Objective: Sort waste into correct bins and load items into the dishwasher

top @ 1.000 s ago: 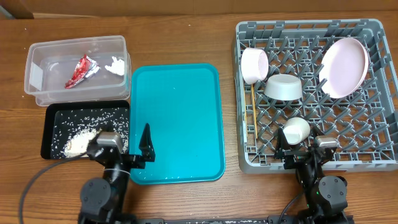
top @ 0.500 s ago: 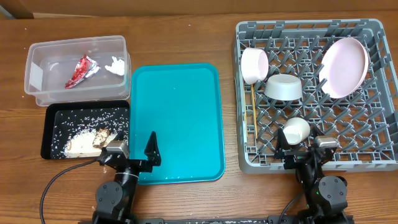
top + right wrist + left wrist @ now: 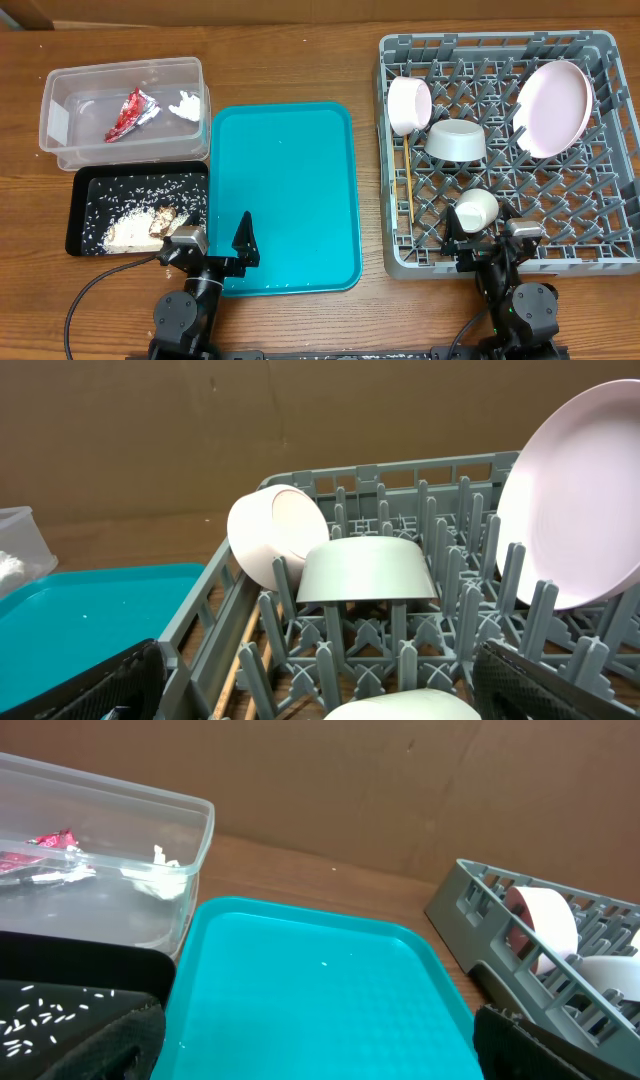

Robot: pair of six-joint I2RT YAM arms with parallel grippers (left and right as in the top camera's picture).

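Note:
The clear tub (image 3: 60,120) holds the red-and-silver wrapper (image 3: 130,113) and the white napkin (image 3: 185,105). The black tray (image 3: 75,212) holds loose rice and brownish food scraps (image 3: 135,228). The grey dish rack (image 3: 500,42) holds the pink plate (image 3: 552,108), grey bowl (image 3: 455,140), pinkish-white bowl (image 3: 408,104), white cup (image 3: 476,208) and chopsticks (image 3: 407,180). My left gripper (image 3: 214,245) is open and empty at the teal tray's front left corner. My right gripper (image 3: 487,240) is open and empty at the rack's front edge, just in front of the cup (image 3: 400,708).
The teal serving tray (image 3: 290,180) lies between the bins and the rack, bare but for a few rice grains. It also fills the left wrist view (image 3: 310,990). The wooden table runs along the back and front.
My left gripper has drawn back from over the black tray toward the front edge and slightly right; a brownish scrap now shows on the rice pile. The right arm has not moved.

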